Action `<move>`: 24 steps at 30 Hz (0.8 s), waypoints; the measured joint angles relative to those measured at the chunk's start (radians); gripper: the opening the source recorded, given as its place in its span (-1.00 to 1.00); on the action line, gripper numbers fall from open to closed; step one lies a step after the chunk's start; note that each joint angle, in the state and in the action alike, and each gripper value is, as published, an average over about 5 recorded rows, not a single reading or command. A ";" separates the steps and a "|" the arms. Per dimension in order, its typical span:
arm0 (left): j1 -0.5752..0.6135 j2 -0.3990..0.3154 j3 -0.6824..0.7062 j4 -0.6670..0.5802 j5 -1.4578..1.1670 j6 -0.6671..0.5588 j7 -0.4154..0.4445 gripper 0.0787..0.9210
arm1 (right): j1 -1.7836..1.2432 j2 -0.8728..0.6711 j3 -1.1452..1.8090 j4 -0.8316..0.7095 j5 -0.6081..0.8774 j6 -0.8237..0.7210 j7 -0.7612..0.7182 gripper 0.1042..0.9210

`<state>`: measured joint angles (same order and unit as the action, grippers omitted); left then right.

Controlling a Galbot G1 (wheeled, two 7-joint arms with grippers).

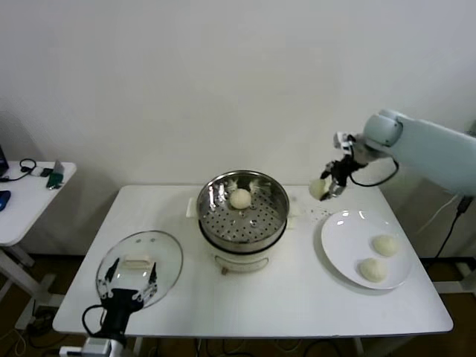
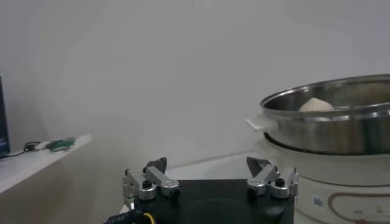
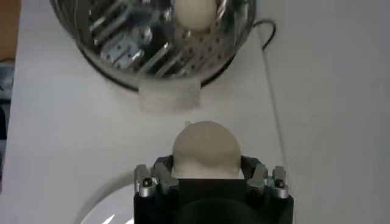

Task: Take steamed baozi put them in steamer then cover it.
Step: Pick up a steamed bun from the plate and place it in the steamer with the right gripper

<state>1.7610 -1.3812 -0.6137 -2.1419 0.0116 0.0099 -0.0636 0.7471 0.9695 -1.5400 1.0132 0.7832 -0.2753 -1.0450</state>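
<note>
Baozi (image 3: 204, 146), soft, light and easily dented, is clamped by its sides in the right gripper (image 1: 326, 190) fingers, raised between plate (image 1: 336, 242) and steamer (image 1: 243, 216); left gripper (image 2: 210, 182) fingers spread.

Steamer (image 1: 242, 216) top open to you, one baozi (image 1: 240, 198) at its far side, near floor bare. Cover (image 1: 140, 266) well left, plate (image 1: 349, 245) right, table strip between.
</note>
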 measured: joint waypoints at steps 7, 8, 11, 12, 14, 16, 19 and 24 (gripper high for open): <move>0.005 -0.007 0.005 -0.012 -0.001 -0.004 0.003 0.77 | 0.062 0.143 -0.066 0.007 0.127 -0.028 0.025 0.51; 0.005 -0.007 0.004 -0.013 -0.001 -0.004 0.005 0.77 | 0.064 0.164 -0.071 0.007 0.139 -0.032 0.029 0.51; 0.005 -0.008 0.007 -0.013 -0.003 -0.006 0.009 0.77 | 0.062 0.225 -0.081 0.005 0.170 -0.044 0.044 0.51; 0.006 -0.009 0.008 -0.013 -0.003 -0.007 0.010 0.77 | 0.059 0.244 -0.084 0.003 0.177 -0.046 0.048 0.51; 0.009 -0.012 0.011 -0.012 -0.002 -0.009 0.011 0.77 | 0.049 0.280 -0.090 -0.002 0.189 -0.051 0.056 0.51; 0.010 -0.014 0.011 -0.011 -0.003 -0.011 0.012 0.77 | 0.035 0.313 -0.093 -0.008 0.198 -0.055 0.064 0.51; 0.012 -0.012 0.007 -0.011 -0.007 -0.013 0.012 0.77 | 0.011 0.355 -0.099 -0.015 0.204 -0.061 0.076 0.51; 0.013 -0.001 -0.002 -0.014 -0.014 -0.013 0.012 0.77 | -0.032 0.405 -0.111 -0.022 0.201 -0.066 0.092 0.51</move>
<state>1.7742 -1.3821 -0.6157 -2.1555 -0.0028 -0.0034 -0.0512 0.7153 1.3745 -1.6506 0.9914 0.9838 -0.3411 -0.9529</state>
